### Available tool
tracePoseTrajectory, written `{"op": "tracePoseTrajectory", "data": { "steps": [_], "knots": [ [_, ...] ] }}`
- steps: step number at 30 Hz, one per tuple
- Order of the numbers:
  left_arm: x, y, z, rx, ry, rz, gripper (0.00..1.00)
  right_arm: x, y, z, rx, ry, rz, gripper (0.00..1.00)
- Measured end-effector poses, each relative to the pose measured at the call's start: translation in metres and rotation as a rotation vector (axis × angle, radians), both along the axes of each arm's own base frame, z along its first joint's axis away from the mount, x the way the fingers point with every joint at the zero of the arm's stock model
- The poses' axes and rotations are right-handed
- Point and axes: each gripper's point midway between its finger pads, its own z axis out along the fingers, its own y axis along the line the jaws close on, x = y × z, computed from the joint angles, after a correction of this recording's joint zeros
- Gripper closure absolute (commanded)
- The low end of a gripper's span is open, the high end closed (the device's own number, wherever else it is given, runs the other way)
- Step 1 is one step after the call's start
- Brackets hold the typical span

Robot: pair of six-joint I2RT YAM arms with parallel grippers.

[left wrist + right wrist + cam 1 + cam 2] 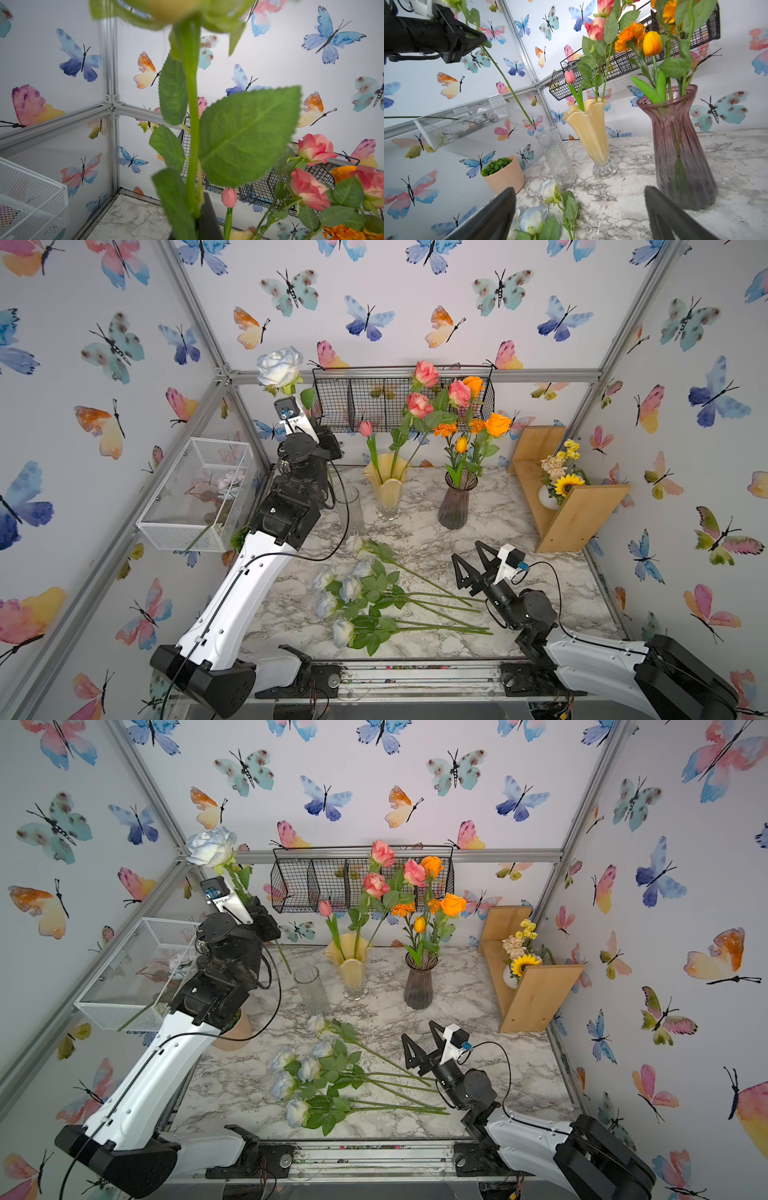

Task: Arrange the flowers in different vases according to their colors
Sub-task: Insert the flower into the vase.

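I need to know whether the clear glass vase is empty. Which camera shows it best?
The right wrist view: the clear ribbed glass vase stands whole and side-on, apparently empty. Both top views show it smaller, from above, beside the yellow vase. The left wrist view does not show it.

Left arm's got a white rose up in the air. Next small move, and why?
Probably shift the left gripper slightly toward the clear vase, then lower. It is shut on the stem of the white rose, whose lower end hangs near the rim, not yet inside. That vase is empty; pink blooms fill the yellow vase, orange blooms the purple vase.
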Motion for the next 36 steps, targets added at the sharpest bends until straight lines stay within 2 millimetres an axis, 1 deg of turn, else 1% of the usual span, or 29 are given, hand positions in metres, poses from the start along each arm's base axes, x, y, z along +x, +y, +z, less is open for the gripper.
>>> {"op": "tracePoseTrajectory", "data": {
  "steps": [4,6,15,19,26,29,31,33,34,35,36],
  "knots": [
    [0.02,-0.001,-0.004,-0.002,-0.005,0.0,1.0,0.001,0.001,-0.008,-0.01,0.008,0.001,0.02],
    [0.026,-0.003,-0.007,-0.002,-0.002,-0.007,1.0,0.001,0.001,-0.009,-0.008,0.006,0.001,0.02],
    [0.031,-0.01,-0.019,-0.044,-0.005,-0.048,1.0,-0.001,0.0,-0.01,-0.002,0.001,0.001,0.01],
    [0.032,-0.012,-0.035,-0.055,0.023,-0.058,1.0,0.0,0.0,-0.012,-0.009,0.008,0.001,0.02],
    [0.033,-0.013,-0.072,-0.066,0.095,-0.061,1.0,0.0,0.001,-0.015,-0.016,0.014,0.001,0.02],
    [0.033,-0.013,-0.082,-0.067,0.126,-0.063,1.0,0.001,0.001,-0.018,-0.024,0.023,0.001,0.02],
    [0.033,-0.014,-0.089,-0.071,0.154,-0.065,0.82,0.001,0.001,-0.019,-0.027,0.026,0.001,0.02],
    [0.032,-0.015,-0.097,-0.072,0.187,-0.067,0.7,0.001,0.001,-0.019,-0.028,0.029,0.001,0.01],
    [0.032,-0.015,-0.101,-0.071,0.205,-0.07,0.61,0.001,0.002,-0.02,-0.028,0.031,0.002,0.02],
    [0.033,-0.016,-0.104,-0.071,0.221,-0.074,0.55,0.001,0.002,-0.021,-0.03,0.034,0.002,0.02],
    [0.034,-0.018,-0.107,-0.078,0.238,-0.079,0.53,0.002,0.002,-0.022,-0.032,0.039,0.002,0.02]
  ]
}}
